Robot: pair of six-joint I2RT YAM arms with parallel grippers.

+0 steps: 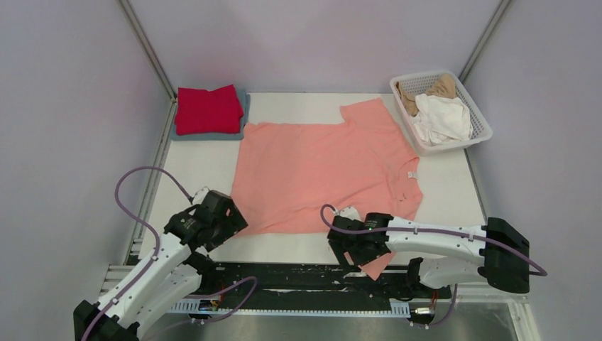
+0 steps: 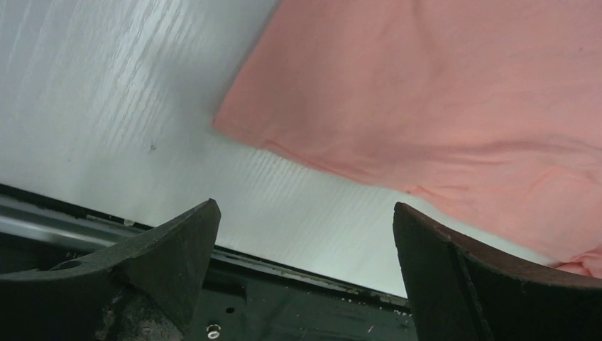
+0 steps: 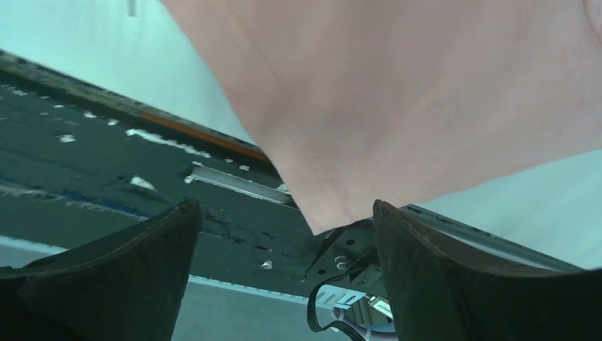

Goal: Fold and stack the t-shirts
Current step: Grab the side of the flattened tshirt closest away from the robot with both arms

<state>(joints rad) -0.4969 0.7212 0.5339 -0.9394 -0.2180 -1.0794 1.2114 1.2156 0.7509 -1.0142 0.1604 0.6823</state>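
The salmon-pink t-shirt (image 1: 326, 167) lies spread flat on the white table (image 1: 192, 170). One sleeve (image 1: 376, 266) hangs over the near edge. My left gripper (image 1: 216, 224) is open and empty, just off the shirt's near-left corner (image 2: 426, 92); its jaws (image 2: 305, 227) stand apart over bare table at the edge. My right gripper (image 1: 358, 245) is open at the near edge, with the hanging sleeve (image 3: 397, 99) just beyond its tips (image 3: 287, 227), not held. A folded bright red shirt (image 1: 209, 109) sits on a grey-blue one (image 1: 245, 114) at the back left.
A white lattice basket (image 1: 454, 145) at the back right holds a white shirt (image 1: 441, 119) and a tan one (image 1: 433, 89). A black rail (image 1: 284, 273) runs along the table's near edge. Grey walls close in the left, right and back.
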